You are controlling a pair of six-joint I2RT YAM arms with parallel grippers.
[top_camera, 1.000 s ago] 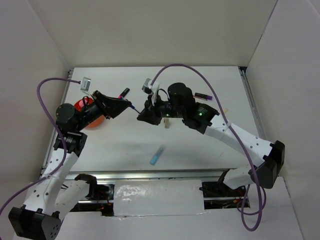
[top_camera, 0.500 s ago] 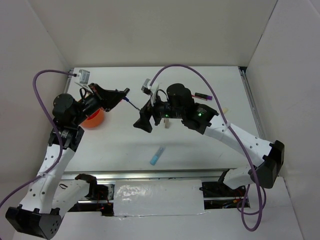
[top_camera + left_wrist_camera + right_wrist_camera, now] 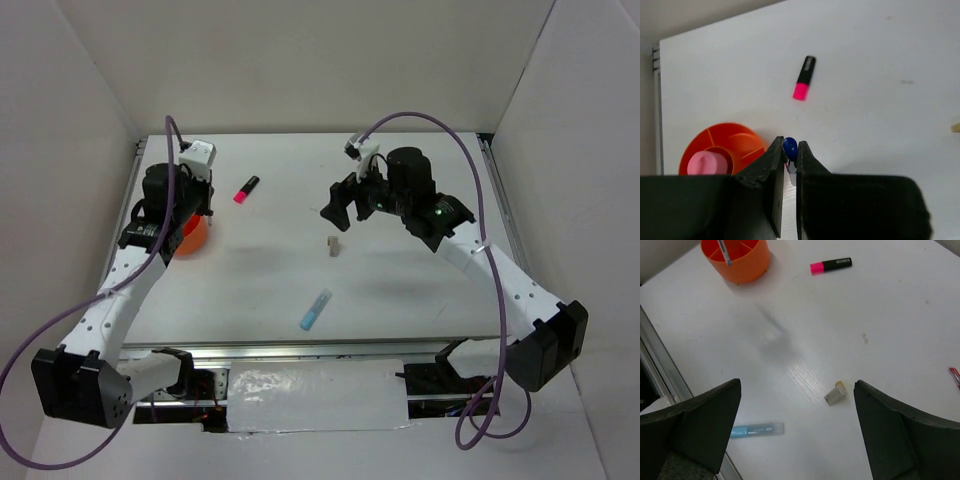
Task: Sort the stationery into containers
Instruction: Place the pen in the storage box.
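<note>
My left gripper (image 3: 790, 146) is shut on a thin blue pen (image 3: 790, 148), whose blue tip pokes out past the fingertips. It hangs by the right rim of the orange cup (image 3: 735, 142), which holds a pink item (image 3: 710, 163). In the top view the left gripper (image 3: 192, 222) is over the orange cup (image 3: 190, 238). The right gripper (image 3: 338, 212) hangs open and empty above the table's middle. The right gripper (image 3: 797, 385) looks down on the beige block (image 3: 835, 392), the light blue highlighter (image 3: 756, 429) and the pink highlighter (image 3: 831, 264).
A red pen (image 3: 955, 376) shows at the right edge of the right wrist view. White walls enclose the table on the left, back and right. A metal rail (image 3: 300, 350) runs along the near edge, by the arm bases.
The blue pen passed from the right gripper to the left. The left shut on it and swung left to the cup. The right opened wide and drew back to the right.
</note>
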